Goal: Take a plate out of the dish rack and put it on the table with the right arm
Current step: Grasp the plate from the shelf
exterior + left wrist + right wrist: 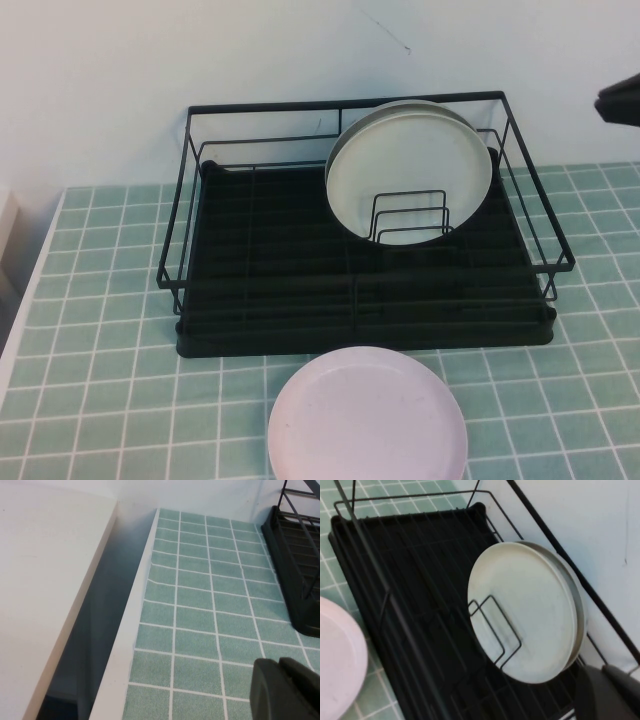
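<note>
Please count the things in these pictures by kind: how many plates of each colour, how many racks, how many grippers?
White plates, standing in the dish rack: 2 (front plate, rear plate)
Pink plate, lying on the table: 1
Dish rack: 1
Grippers: 2 (left gripper, right gripper)
Total: 6

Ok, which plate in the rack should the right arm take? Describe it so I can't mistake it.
Find the black wire dish rack on the teal tiled table. Two plates lean upright at its back right; the plate is the front, glossy white one behind the small wire dividers, not the duller grey-white plate behind it, nor the pale pink plate lying flat outside the rack.
</note>
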Robot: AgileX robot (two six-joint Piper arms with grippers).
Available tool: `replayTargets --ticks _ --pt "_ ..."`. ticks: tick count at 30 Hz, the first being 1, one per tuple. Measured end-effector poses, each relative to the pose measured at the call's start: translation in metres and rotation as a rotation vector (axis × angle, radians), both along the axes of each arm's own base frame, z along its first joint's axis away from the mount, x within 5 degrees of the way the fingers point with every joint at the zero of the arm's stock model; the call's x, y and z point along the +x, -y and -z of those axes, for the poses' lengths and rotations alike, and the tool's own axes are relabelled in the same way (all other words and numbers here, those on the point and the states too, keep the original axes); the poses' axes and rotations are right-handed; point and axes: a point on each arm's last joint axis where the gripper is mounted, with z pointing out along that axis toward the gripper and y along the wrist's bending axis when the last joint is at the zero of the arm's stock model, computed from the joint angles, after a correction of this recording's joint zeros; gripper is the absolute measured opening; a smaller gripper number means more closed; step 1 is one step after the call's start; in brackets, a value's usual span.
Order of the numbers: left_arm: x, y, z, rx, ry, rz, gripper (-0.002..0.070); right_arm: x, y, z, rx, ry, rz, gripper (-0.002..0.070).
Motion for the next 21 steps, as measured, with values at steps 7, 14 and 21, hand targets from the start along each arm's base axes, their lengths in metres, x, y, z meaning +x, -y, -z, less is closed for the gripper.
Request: replayTargets --ticks 7,14,21 --pt "0.0 0.0 0.0 0.0 0.0 0.0 -0.0003 0.053 -0.02 0.009 -0.061 0.006 -0.079 -0.0001" --pt "0.0 0.0 0.0 0.0 0.0 0.0 -0.0003 0.091 -0.041 0.024 -0.111 0.037 -0.152 0.0146" --pt "0.0 0.0 0.0 0.0 0.0 0.0 -0.0003 0.111 -0.075 0.049 -0.251 0.108 -0.222 0.0408"
